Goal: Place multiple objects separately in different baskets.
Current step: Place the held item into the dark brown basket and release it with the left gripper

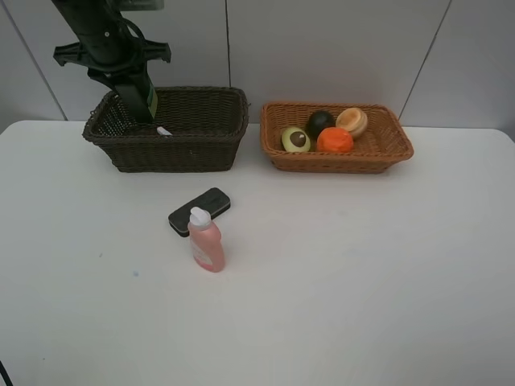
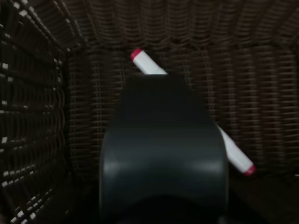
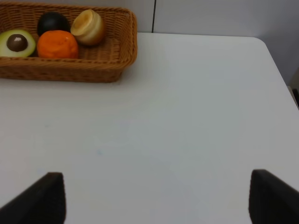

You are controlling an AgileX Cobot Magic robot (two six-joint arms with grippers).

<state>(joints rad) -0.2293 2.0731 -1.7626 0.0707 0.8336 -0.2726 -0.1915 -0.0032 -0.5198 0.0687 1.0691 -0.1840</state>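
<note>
This looks like a robot test lab: a bare white table [image 1: 362, 281] stands against plain pale wall panels [image 1: 322, 48], a black arm [image 1: 109, 44] reaches in at 11 o'clock, and a dark basket [image 1: 177, 151] and a tan basket [image 1: 338, 162] sit towards 12 o'clock.

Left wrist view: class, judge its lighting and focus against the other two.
Left wrist view: dim; the near dark block-shaped thing blurred, faint glare; marker sharper. Exterior high view: bright, even, pink bottle crisp. Right wrist view: bright, light basket sharp, right claw blurred.
</note>
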